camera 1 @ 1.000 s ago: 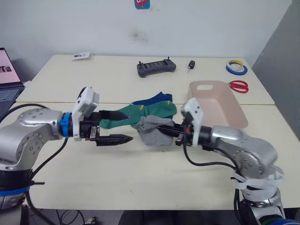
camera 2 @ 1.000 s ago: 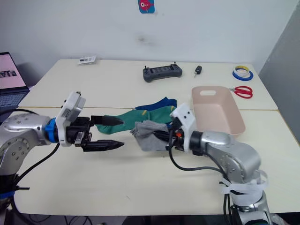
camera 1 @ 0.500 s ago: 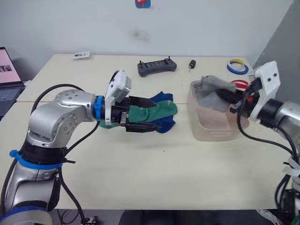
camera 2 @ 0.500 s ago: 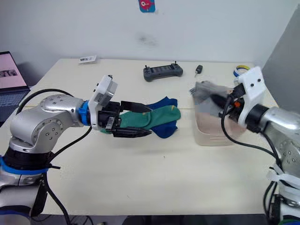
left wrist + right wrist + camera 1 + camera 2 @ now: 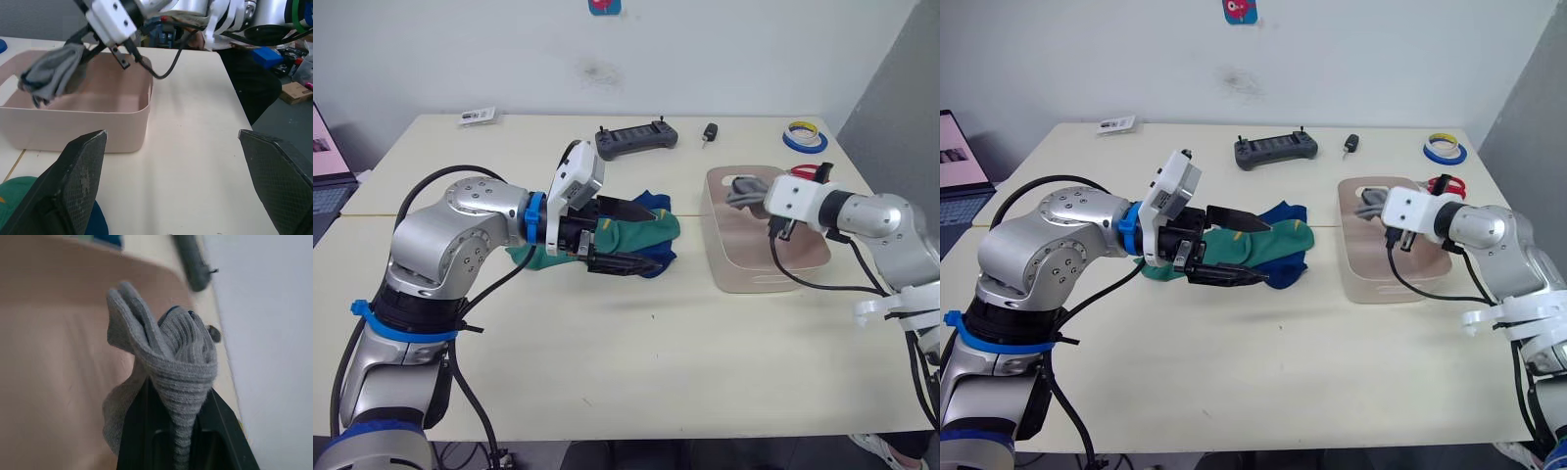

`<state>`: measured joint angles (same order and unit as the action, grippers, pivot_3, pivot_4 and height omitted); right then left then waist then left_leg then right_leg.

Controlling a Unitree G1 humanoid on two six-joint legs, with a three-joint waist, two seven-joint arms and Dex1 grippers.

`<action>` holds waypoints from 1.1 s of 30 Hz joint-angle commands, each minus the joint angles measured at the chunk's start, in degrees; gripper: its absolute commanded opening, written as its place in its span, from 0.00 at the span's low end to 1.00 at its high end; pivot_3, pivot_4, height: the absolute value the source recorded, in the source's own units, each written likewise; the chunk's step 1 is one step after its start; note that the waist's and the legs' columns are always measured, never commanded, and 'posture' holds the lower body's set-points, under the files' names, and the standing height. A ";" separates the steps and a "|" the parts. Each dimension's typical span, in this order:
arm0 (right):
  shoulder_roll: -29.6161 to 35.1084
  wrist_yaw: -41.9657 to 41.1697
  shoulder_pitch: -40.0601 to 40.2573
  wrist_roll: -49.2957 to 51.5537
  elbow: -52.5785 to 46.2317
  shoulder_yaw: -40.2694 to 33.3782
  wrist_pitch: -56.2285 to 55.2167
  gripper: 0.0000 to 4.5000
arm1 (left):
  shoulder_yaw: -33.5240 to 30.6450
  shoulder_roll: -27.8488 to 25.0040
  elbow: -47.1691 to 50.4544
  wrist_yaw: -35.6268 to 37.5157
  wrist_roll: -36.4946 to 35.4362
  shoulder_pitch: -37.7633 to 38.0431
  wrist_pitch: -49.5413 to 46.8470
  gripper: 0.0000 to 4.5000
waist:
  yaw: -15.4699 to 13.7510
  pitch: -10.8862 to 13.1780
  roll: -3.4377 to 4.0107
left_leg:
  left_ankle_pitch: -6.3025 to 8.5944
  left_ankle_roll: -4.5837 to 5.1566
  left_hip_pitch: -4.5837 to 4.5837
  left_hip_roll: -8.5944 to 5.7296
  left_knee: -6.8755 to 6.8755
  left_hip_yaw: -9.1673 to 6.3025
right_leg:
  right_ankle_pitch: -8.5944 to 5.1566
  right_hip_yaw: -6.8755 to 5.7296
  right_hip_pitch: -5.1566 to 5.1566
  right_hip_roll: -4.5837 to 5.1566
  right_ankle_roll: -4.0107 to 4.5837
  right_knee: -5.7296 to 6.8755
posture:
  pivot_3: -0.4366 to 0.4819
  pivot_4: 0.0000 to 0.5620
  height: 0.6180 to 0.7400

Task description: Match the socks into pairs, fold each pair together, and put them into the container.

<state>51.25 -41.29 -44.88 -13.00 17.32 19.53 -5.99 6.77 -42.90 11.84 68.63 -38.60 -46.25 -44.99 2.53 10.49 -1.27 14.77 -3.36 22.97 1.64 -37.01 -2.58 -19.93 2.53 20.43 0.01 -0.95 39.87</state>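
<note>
From the head camera I saw the left gripper (image 5: pixel 631 238) spread wide over the green socks (image 5: pixel 636 233) and blue socks (image 5: pixel 651 204) at mid-table. The tub (image 5: pixel 759 269) sat at about 3 o'clock from them. The right gripper (image 5: pixel 1378 208) hung over the tub's far end, clamped on the grey socks (image 5: pixel 1368 205). At 12 o'clock lay a controller (image 5: pixel 636 139); I could read no writing anywhere.

On the left wrist camera, both fingers (image 5: pixel 80 178) stood far apart, facing the tub (image 5: pixel 98 125).

On the right wrist camera, the jaws pinched the bunched grey socks (image 5: pixel 171 362) above the tub floor (image 5: pixel 54 382).
</note>
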 commanded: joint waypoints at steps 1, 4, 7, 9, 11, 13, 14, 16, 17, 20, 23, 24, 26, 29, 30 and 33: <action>-0.67 -1.94 -3.24 -3.96 5.39 1.39 -7.41 0.00 | -1.35 -0.32 2.14 -0.25 -0.47 0.01 -0.18 1.00 | 0.00 0.02 0.00 | 0.00 0.00 0.01 0.00 0.00 -0.01 | 0.00 0.00 0.00 0.02 0.00 0.00 | 0.48 0.27 1.00; -2.16 -5.90 -5.22 -5.33 8.94 2.96 -9.16 0.00 | -1.24 -0.21 2.41 -0.48 -0.39 0.26 -0.21 1.00 | 0.09 0.02 0.00 | 0.00 -0.01 0.00 0.02 -0.01 -0.02 | 0.00 0.00 0.00 0.08 0.01 0.02 | 0.48 0.27 1.00; -2.93 -8.93 -6.35 -6.36 10.78 3.70 -9.63 0.00 | -1.15 0.02 2.54 -0.61 -0.26 0.26 -0.31 1.00 | 0.06 0.02 0.00 | -0.01 -0.01 -0.02 0.03 -0.06 -0.08 | 0.01 -0.01 -0.05 0.08 0.01 0.05 | 0.48 0.27 1.00; -3.42 -11.88 -7.00 -6.25 11.72 4.06 -9.12 0.00 | -0.97 0.15 2.50 -0.59 -0.15 0.17 -0.26 1.00 | -0.01 0.02 0.00 | -0.01 -0.02 -0.03 0.02 -0.06 -0.13 | 0.01 -0.01 -0.07 0.09 0.01 0.06 | 0.48 0.27 1.00; -3.90 -14.31 -7.68 -6.21 12.21 4.16 -9.09 0.00 | -0.75 0.29 2.44 -0.60 0.05 0.09 -0.15 1.00 | -0.04 0.02 0.00 | -0.01 -0.02 -0.04 0.02 -0.09 -0.16 | 0.01 -0.04 -0.12 0.09 0.01 0.06 | 0.48 0.27 1.00; -4.29 -16.96 -8.23 -5.93 12.22 3.95 -8.50 0.00 | -0.68 0.40 2.46 -0.62 0.13 0.07 -0.14 1.00 | -0.04 0.02 0.00 | -0.01 -0.02 -0.05 0.02 -0.11 -0.16 | 0.01 -0.04 -0.13 0.10 0.01 0.06 | 0.48 0.27 1.00; -4.44 -17.70 -8.45 -6.02 12.29 3.81 -8.46 0.00 | -0.68 0.43 2.47 -0.59 0.18 0.07 -0.15 1.00 | -0.03 0.03 0.00 | -0.01 -0.02 -0.05 0.02 -0.11 -0.15 | 0.01 -0.04 -0.13 0.10 0.01 0.06 | 0.48 0.27 1.00; -4.75 -19.31 -9.18 -6.13 12.74 3.54 -8.03 0.16 | -0.62 0.50 2.31 -0.54 0.38 0.01 -0.06 1.00 | -0.03 0.03 0.00 | -0.01 -0.02 -0.05 0.02 -0.10 -0.16 | 0.01 -0.05 -0.12 0.10 0.01 0.06 | 0.48 0.27 1.00; -4.82 -20.25 -9.63 -6.13 13.07 3.47 -7.88 0.20 | -0.59 0.54 2.21 -0.53 0.49 -0.04 -0.01 1.00 | -0.03 0.03 0.01 | -0.01 -0.02 -0.05 0.02 -0.10 -0.16 | 0.01 -0.05 -0.12 0.11 0.01 0.06 | 0.48 0.27 1.00; -5.12 -23.34 -11.67 -5.04 14.03 2.68 -6.82 0.44 | -0.53 0.66 2.14 -0.60 0.82 -0.06 0.06 1.00 | -0.03 0.04 0.02 | -0.01 -0.02 -0.05 0.02 -0.11 -0.16 | 0.01 -0.05 -0.12 0.11 0.01 0.06 | 0.48 0.27 1.00; -5.01 -26.74 -13.48 -3.68 14.50 1.94 -5.27 0.66 | -0.47 0.74 1.89 -0.60 1.19 -0.07 0.22 1.00 | -0.04 0.04 0.02 | -0.01 -0.02 -0.05 0.02 -0.11 -0.17 | 0.01 -0.06 -0.13 0.12 0.01 0.06 | 0.48 0.27 1.00; -4.65 -28.29 -14.05 -3.22 14.47 1.83 -4.99 0.75 | -0.46 0.69 1.68 -0.53 1.40 -0.06 0.38 1.00 | -0.05 0.04 0.02 | -0.01 -0.02 -0.05 0.02 -0.11 -0.18 | 0.01 -0.07 -0.13 0.12 0.01 0.06 | 0.48 0.27 1.00; -3.92 -31.33 -14.77 -2.04 13.84 1.52 -4.41 0.91 | -0.49 0.62 1.28 -0.47 1.80 -0.08 0.66 1.00 | -0.11 0.04 0.02 | -0.01 -0.02 -0.04 0.02 -0.11 -0.18 | 0.01 -0.07 -0.13 0.12 0.01 0.05 | 0.48 0.27 1.00; -2.88 -35.08 -14.99 -0.27 12.02 0.76 -3.20 1.00 | -0.61 0.59 1.30 -0.39 2.00 0.04 0.66 1.00 | -0.20 0.04 0.02 | -0.01 -0.02 -0.04 0.01 -0.12 -0.18 | 0.01 -0.07 -0.13 0.13 0.01 0.05 | 0.48 0.27 1.00; -2.53 -36.00 -15.01 0.21 11.42 0.44 -2.65 1.00 | -0.65 0.55 1.35 -0.35 2.07 0.16 0.66 1.00 | -0.21 0.04 0.02 | -0.01 -0.02 -0.04 0.01 -0.12 -0.18 | 0.01 -0.07 -0.13 0.13 0.01 0.05 | 0.48 0.27 1.00; -1.88 -36.64 -15.06 0.69 10.41 -0.59 -1.75 1.00 | -0.77 0.44 1.50 -0.27 2.17 0.52 0.66 1.00 | -0.21 0.04 0.03 | -0.01 -0.02 -0.04 0.01 -0.12 -0.18 | 0.01 -0.07 -0.13 0.14 0.01 0.06 | 0.48 0.27 1.00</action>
<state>48.15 -77.29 -57.97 -13.52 29.73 21.33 -8.04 6.81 -42.39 12.62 68.19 -36.52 -45.59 -45.48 2.32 10.53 -1.24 14.76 -3.38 22.93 1.66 -37.13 -2.77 -19.93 2.45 20.30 0.15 -0.94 39.93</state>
